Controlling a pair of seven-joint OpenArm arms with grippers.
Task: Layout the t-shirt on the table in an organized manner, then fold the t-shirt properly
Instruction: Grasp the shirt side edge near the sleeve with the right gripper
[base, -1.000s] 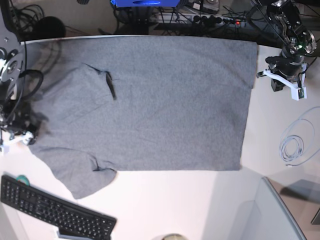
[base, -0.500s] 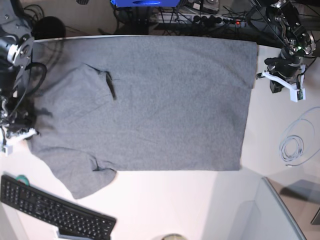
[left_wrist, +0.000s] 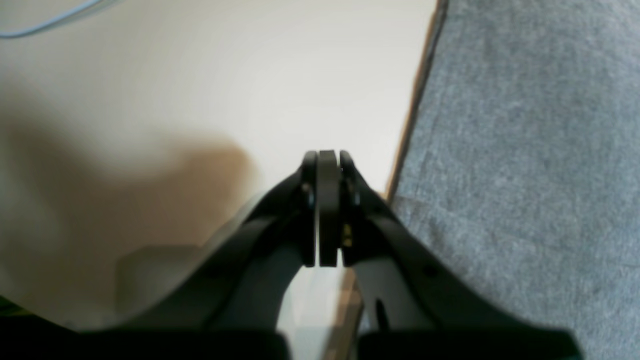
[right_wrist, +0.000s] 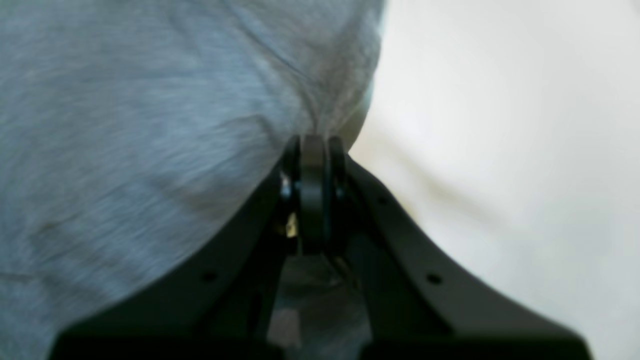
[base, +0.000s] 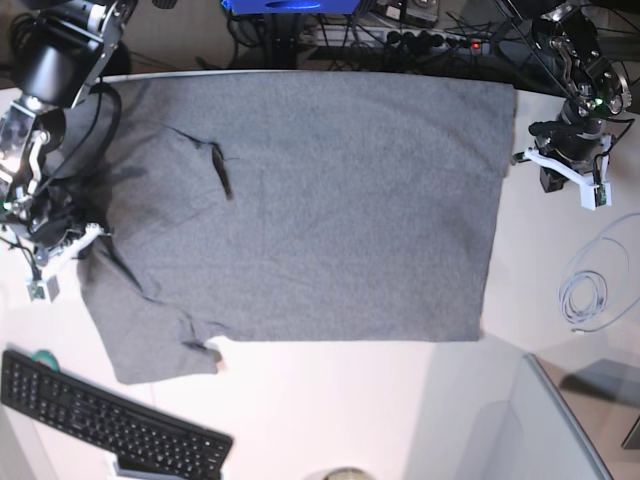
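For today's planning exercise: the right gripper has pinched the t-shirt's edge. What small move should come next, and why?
Probably draw the right gripper, shut on the t-shirt, outward and away from the shirt's body. The cloth bunches into creases at its jaws, and the sleeve beside the keyboard lies rumpled on the table, so gentle tension should flatten that side. The left gripper sits shut and empty off the hem.

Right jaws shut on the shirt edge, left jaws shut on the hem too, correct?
Half right. The right gripper is shut on the t-shirt edge, but the left gripper is shut on nothing: the left wrist view shows it over bare table, beside the shirt.
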